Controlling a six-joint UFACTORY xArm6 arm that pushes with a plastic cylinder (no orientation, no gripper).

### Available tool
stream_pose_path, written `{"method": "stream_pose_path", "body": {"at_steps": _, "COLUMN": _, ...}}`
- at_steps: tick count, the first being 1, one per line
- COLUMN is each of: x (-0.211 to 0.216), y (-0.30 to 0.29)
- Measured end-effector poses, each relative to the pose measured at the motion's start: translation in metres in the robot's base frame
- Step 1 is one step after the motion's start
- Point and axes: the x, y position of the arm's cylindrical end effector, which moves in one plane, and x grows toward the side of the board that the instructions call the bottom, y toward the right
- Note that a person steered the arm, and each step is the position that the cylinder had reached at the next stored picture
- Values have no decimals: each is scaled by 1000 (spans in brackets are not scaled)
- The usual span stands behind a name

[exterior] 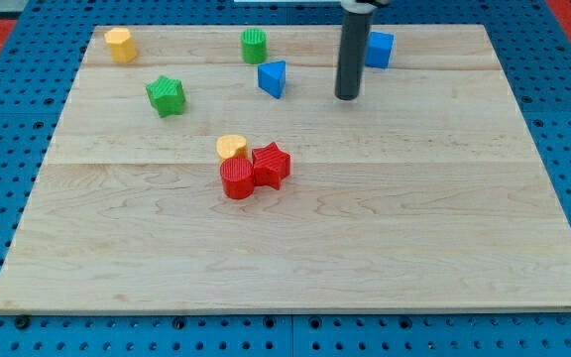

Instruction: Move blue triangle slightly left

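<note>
The worktop [365, 248] is pale, grained wood. On it: blue triangle [273, 78], blue cube [379, 49], green cylinder [254, 46], green star [166, 95], two yellow blocks [120, 45] [231, 148], red cylinder [236, 179], red star [272, 165]. My tip [347, 97] is dark.

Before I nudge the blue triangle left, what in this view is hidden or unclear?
- Rod above my tip: cut off by the view's top edge.
- Blue cube: its left side is hidden behind the rod.
- Yellow block: its lower edge is covered by the red cylinder and the red star.

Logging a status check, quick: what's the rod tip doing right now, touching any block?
My tip: no gripper, holding nothing; it touches no block, standing right of the blue triangular block.
</note>
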Motion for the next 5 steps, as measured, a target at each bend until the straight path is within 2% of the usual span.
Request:
{"method": "stream_pose_path", "body": {"at_steps": 3, "x": -15, "y": -107}}
{"method": "stream_pose_path", "body": {"at_steps": 4, "x": 1, "y": -96}}
{"method": "stream_pose_path", "body": {"at_steps": 5, "x": 32, "y": -129}}
